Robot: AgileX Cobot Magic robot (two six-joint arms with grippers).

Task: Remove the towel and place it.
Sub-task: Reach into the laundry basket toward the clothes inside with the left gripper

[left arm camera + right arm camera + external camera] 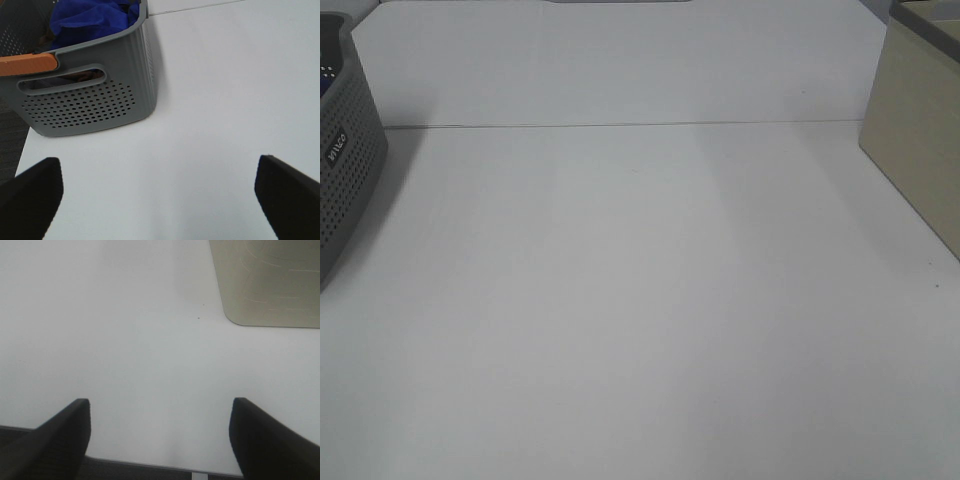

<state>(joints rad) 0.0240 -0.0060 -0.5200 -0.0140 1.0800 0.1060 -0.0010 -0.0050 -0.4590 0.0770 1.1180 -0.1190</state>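
Left pincer (157,172) and right pincer (160,412) both gape wide, empty, over the desk (640,300) near its front edge. Farther along the left edge, the towel (95,17) sits bunched inside the grey basket (90,102). Left should drop in, pinch a high fold, clear the rim.

Counted: one grey perforated plastic basket (90,102), one royal-blue plush towel (92,20), one beige rectangular bin (920,140), one white flat table (640,300), and two black-fingered grippers, the left gripper (157,175) and the right gripper (161,410).
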